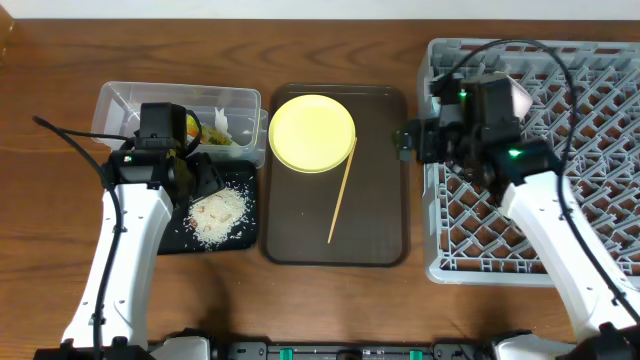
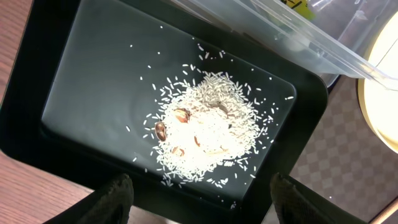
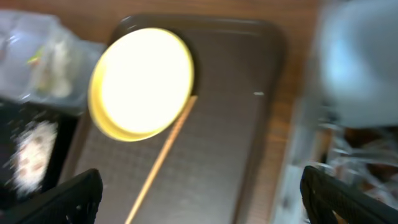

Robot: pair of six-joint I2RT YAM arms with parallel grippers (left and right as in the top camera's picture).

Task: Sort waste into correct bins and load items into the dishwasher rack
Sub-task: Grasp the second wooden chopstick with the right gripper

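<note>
Waste looks sorted, as far as I can judge: rice (image 1: 218,212) lies heaped in the black tray (image 2: 87,74), and the snack wrapper (image 1: 192,127) and tissue (image 1: 222,122) sit in the clear tub (image 1: 240,100) just behind it. Loading is only partly done. A pale blue blur in my right wrist view is, I think, the light-blue bowl (image 3: 357,56) at the dishwasher rack (image 1: 600,120); I cannot tell what else is in there, since my right arm covers that corner.

The yellow plate (image 1: 312,133) and chopsticks (image 1: 342,192) are left on the brown serving tray (image 1: 380,220). The chopsticks lie flat, long axis running almost front to back with a slight slant: the far end is at the plate's right rim, the near end points toward the tray's front edge. Whether it is one stick or a pair lying together, I cannot tell.

My left gripper (image 2: 204,194) hovers over the black tray, fingers spread and empty. My right gripper (image 3: 202,186) hangs at the rack's left edge, fingers wide apart, grasping nothing.
</note>
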